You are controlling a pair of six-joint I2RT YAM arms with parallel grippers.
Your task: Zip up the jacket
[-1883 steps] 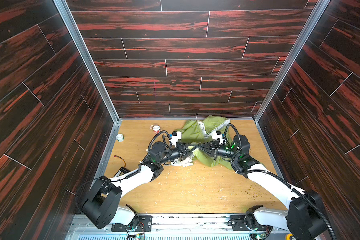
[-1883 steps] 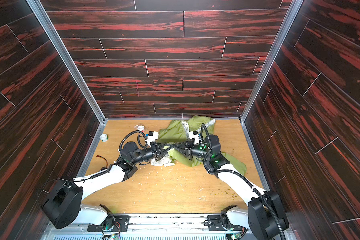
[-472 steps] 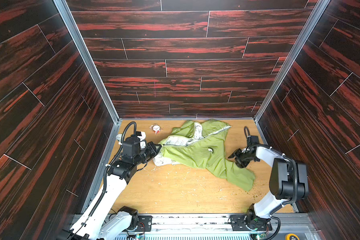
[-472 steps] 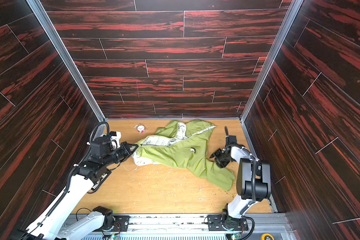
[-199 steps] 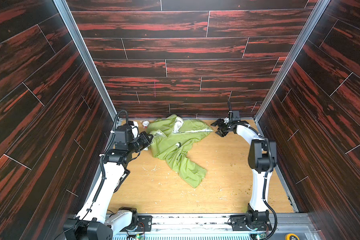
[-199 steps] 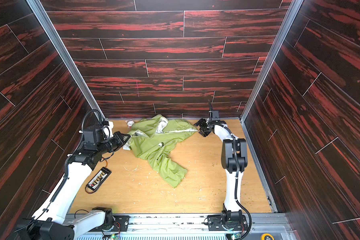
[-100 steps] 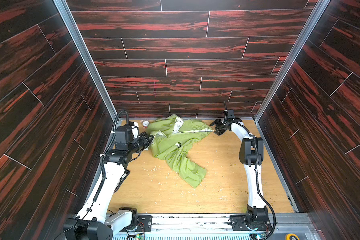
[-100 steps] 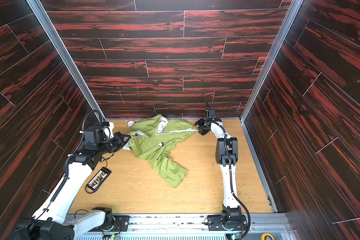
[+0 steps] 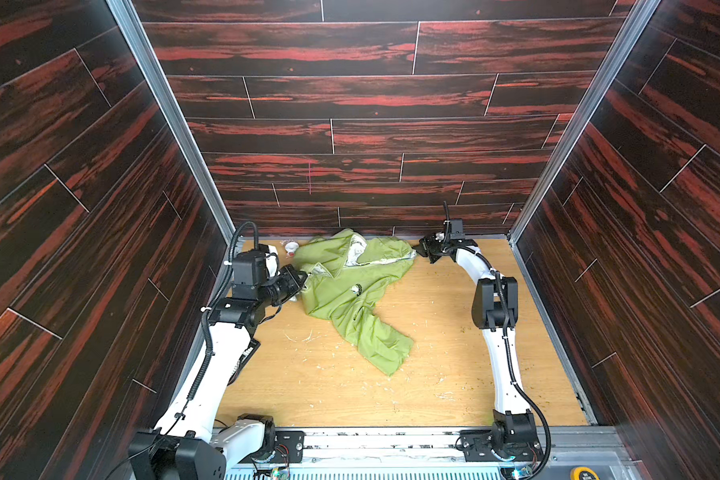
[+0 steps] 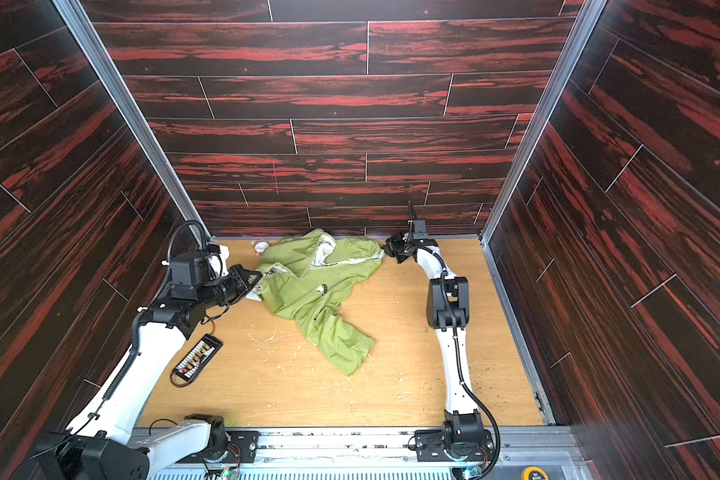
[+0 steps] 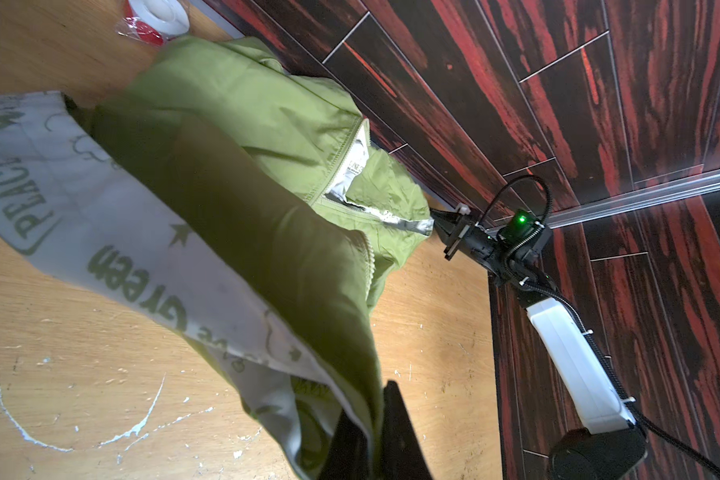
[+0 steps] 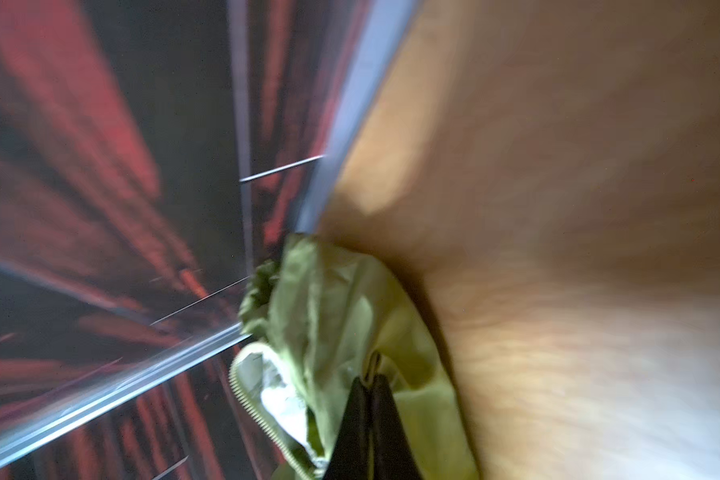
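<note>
The left gripper (image 9: 301, 277), pressed together, pinched the left edge of the jacket (image 9: 341, 291). This was thin, crinkled lime-green cloth with pale printed lining (image 11: 80, 216), sprawled over the far wooden table (image 9: 433, 332), its sleeve (image 9: 375, 336) trailing forward. The right gripper (image 9: 417, 251), also closed, pinched its right corner beside the toothed zipper (image 12: 262, 428).

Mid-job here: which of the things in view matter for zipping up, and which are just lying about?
Part of the job:
- jacket
- zipper
- left hand and right hand, each shut on a jacket edge

Just lying about:
- small white and red roll by the back wall
- black gadget with a wire
- white scraps
</note>
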